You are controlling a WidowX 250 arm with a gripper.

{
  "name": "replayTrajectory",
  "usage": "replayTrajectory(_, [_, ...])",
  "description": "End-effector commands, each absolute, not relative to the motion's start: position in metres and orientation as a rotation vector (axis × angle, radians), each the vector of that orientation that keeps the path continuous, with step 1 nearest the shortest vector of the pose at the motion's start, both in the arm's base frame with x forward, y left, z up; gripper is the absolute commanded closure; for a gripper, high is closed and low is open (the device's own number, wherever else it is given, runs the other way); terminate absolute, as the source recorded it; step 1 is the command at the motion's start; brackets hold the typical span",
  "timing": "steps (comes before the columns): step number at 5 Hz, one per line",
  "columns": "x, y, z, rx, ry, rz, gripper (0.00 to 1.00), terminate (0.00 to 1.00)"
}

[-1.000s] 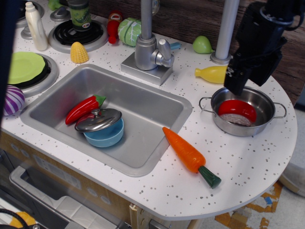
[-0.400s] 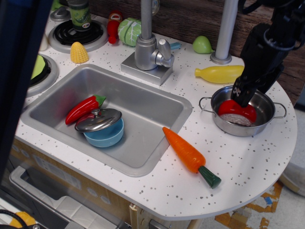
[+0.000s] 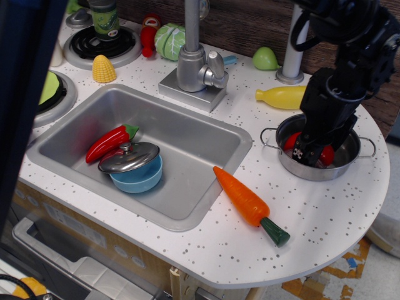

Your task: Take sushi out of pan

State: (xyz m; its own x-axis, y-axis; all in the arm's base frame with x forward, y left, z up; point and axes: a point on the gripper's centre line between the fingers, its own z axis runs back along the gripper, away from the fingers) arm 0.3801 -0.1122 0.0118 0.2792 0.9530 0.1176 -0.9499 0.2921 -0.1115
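Note:
The shiny steel pan [image 3: 314, 174] with two wire loop handles stands on the counter at the right. My black gripper [image 3: 307, 153] reaches down inside it, right over the sushi. Only red bits of the sushi [image 3: 290, 143] show on either side of the fingers, and bits of its pale rice base. The jaws are dark and bunched over the sushi, so I cannot tell whether they are open or shut on it.
An orange carrot [image 3: 249, 203] lies in front of the pan, by the sink [image 3: 206, 140]. A yellow bottle [image 3: 284, 95], a green pear [image 3: 265, 59] and a grey post [image 3: 294, 44] stand behind the pan. In the sink are a red chili [image 3: 111, 142] and a lidded blue bowl [image 3: 132, 165]. The counter edge curves close at the right.
My gripper has come down from above the pan's back rim into the pan and now covers most of the sushi, which showed fully before.

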Motion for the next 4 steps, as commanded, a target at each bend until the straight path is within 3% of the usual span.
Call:
replayTrajectory(1, [0.393,-0.115,0.042,-0.099,-0.209,1.294,1.00,0.00])
replayTrajectory(2, [0.396,-0.112,0.050,-0.079,-0.188,1.273,1.00,0.00])
replayTrajectory(4, [0.400,-0.100,0.090,0.027,-0.161,1.220,1.00,0.00])
